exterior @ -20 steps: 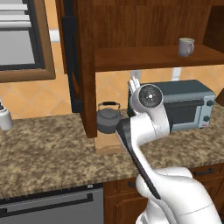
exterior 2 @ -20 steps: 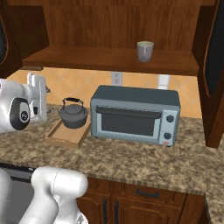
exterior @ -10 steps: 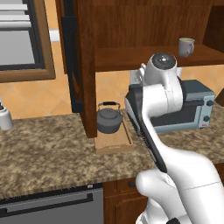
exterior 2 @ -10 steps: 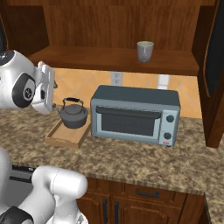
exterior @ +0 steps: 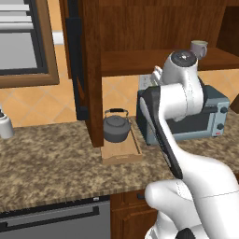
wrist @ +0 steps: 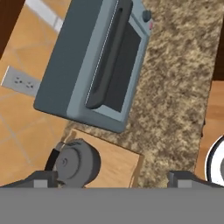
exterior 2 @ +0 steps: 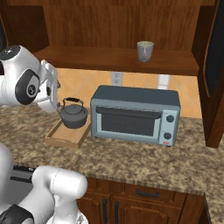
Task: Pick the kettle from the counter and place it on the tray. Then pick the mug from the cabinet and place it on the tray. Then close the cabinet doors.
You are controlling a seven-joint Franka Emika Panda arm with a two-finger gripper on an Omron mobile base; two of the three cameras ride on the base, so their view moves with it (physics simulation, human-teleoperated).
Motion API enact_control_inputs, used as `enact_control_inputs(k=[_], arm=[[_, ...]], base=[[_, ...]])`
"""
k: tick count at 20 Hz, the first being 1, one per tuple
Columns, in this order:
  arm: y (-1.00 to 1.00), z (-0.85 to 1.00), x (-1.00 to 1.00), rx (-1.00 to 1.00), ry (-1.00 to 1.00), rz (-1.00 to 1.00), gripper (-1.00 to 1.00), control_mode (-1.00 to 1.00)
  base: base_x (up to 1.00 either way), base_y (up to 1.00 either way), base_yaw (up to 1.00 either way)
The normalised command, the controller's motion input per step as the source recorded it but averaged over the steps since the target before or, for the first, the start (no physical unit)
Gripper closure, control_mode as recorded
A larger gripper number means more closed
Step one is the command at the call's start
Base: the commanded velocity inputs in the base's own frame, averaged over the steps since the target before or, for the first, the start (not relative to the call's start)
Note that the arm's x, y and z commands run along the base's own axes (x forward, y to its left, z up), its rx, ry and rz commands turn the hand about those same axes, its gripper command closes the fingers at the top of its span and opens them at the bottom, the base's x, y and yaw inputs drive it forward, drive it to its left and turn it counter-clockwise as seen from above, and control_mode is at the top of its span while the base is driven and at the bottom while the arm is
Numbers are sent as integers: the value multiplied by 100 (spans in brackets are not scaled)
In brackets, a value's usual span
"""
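The kettle (exterior: 116, 130) at the centre of the left base view looks like dark grey matt metal. The tray (exterior: 122, 152) under it is light, smooth wood. The counter (exterior: 51, 163) is speckled brown stone. The cabinet (exterior 2: 105, 26) at the top is dark reddish wood with visible grain. The mug (exterior 2: 145, 51) looks like matt ceramic. The toaster oven (exterior 2: 135, 114) has a smooth blue-grey body.

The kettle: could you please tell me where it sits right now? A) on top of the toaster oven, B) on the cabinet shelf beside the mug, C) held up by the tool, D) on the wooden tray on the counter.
D: the kettle rests on the tray left of the toaster oven, while the mug stands alone on the shelf.
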Motion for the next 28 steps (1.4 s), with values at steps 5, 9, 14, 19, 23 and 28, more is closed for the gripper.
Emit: enact_control_inputs(k=[5,9,14,19,23,28], arm=[[-57,-2,-22,-10,-2,43,-100,-100],[-69,0,-12,-16,-1,43,-100,-100],[-71,-16,-1,-15,0,29,-100,-100],[-54,-2,0,-14,-6,16,-100,-100],[-39,5,2,-10,-9,0,-100,-100],[-20,18,16,0,1,-1,-100,-100]], base=[[0,0,0],[0,0,0],[0,0,0],[0,0,0],[0,0,0],[0,0,0]])
